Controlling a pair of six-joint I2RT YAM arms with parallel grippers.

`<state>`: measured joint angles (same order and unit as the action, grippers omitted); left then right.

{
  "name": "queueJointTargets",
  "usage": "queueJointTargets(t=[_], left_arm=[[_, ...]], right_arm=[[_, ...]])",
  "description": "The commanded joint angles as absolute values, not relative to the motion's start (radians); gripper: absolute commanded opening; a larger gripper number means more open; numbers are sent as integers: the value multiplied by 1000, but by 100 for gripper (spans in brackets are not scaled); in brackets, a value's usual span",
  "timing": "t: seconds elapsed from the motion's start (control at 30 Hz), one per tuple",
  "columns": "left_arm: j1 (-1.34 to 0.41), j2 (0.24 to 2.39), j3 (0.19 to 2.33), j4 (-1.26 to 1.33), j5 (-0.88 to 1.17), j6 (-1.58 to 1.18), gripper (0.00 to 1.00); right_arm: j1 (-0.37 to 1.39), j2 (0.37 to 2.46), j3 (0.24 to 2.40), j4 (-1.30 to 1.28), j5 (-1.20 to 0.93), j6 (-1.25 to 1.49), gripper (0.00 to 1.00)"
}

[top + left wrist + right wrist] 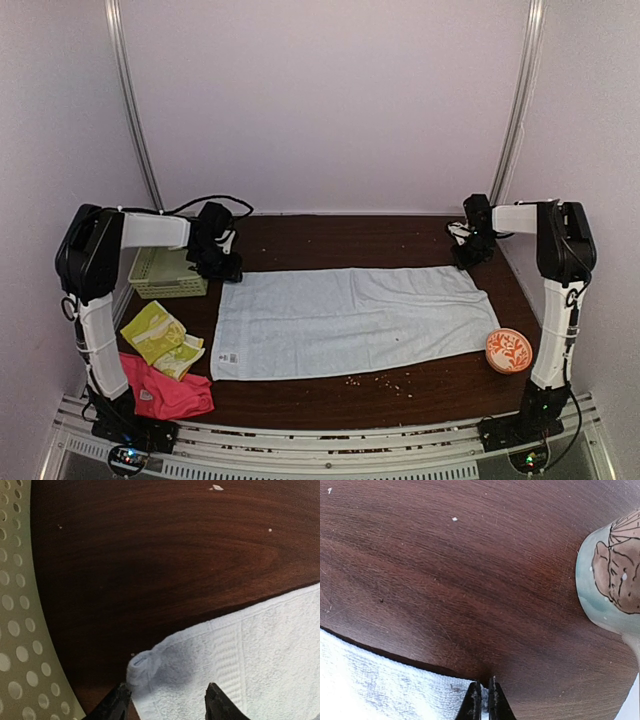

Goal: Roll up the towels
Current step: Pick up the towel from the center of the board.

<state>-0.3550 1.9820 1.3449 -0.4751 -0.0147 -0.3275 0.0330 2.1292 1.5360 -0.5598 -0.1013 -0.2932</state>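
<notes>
A pale blue towel (345,320) lies flat, its near-left corner label (228,357) unreadable. The left gripper (167,702), spread, straddles its curled far-left corner. The right gripper (484,700) pinches the far-right corner beside a painted mug (612,575), clear only from its wrist camera.

The wooden table (330,240) carried a pale blue towel (350,320) spread flat, a green basket (165,272) far left, a yellow-green towel (160,335) and pink towel (165,392) near left, an orange disc (509,350) near right, crumbs (375,380).
</notes>
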Motion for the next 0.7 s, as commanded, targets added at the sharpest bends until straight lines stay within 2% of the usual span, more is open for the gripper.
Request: queueJointTargets(t=[0.0, 0.37, 0.5, 0.67], left_arm=[[-346, 2021, 1373, -468, -48, -366, 54], [-350, 2055, 1458, -448, -101, -347, 51], [-352, 2083, 1509, -531, -151, -340, 51], [-366, 2095, 1510, -562, -158, -294, 45]], right_arm=[[29, 2126, 1522, -586, -97, -307, 0], [29, 2134, 1512, -589, -126, -316, 0], [29, 2136, 1515, -591, -128, -318, 0], [29, 2141, 1518, -596, -130, -319, 0]])
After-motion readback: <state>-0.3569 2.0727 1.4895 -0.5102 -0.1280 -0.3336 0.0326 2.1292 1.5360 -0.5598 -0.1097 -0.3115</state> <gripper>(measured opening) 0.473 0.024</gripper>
